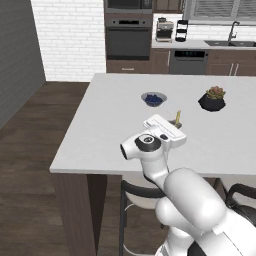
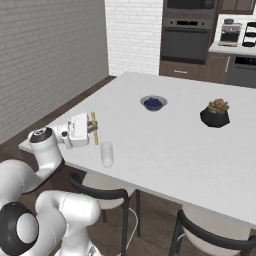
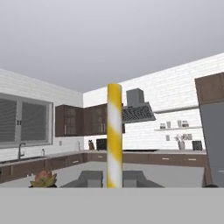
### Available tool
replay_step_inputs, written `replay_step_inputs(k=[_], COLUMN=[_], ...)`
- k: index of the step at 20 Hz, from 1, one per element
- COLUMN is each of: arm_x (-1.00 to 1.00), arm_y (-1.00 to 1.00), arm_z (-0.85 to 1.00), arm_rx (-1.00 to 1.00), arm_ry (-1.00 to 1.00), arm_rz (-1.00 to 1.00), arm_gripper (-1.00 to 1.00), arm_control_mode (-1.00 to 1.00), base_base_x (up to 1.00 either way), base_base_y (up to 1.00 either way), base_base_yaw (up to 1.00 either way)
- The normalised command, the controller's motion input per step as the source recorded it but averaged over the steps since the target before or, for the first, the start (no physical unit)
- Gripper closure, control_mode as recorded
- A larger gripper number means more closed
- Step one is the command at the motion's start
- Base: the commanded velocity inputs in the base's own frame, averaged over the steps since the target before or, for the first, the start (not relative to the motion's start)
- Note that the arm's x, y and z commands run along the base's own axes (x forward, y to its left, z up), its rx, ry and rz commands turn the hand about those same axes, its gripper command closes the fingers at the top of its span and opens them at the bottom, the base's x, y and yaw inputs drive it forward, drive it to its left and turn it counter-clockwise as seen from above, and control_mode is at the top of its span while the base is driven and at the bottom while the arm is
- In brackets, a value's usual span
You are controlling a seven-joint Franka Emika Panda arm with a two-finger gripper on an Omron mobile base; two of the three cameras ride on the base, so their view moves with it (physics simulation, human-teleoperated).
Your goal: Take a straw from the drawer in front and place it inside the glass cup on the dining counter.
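On the dining counter (image 2: 165, 145) stand one glass cup (image 2: 106, 153), one bowl (image 2: 153, 103) and one potted plant (image 2: 215, 113). The gripper (image 2: 93, 128) is clamped on the single straw (image 2: 94, 128), upright, above and left of the cup.

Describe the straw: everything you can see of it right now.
The straw is a thin, straight stick with yellow and white spiral stripes, smooth like plastic or paper. It stands upright, pinched around its middle between the shut gripper fingers. In the right base view it is held in the air above the dining counter, just beside and above the glass cup, not yet inside it. Nothing but the fingers touches it.
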Motion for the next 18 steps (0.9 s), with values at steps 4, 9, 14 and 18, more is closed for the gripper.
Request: replay_step_inputs(k=[4, 9, 14, 18], arm_x=[0.23, 0.32, 0.31, 0.11], arm_y=[0.00, 0.00, 0.00, 0.07], arm_z=[-0.24, -0.12, -0.02, -0.02], arm_rx=[0.00, 0.00, 0.00, 0.00], arm_ry=[0.00, 0.03, 0.02, 0.00], arm_rz=[0.00, 0.00, 0.00, 0.00], arm_gripper=[1.00, 1.00, 1.00, 1.00], arm_control_mode=[-1.00, -1.00, -1.00, -1.00], base_base_x=[0.00, 0.00, 0.00, 0.00], base_base_y=[0.00, 0.00, 0.00, 0.00], base_base_yaw=[0.00, 0.00, 0.00, 0.00])
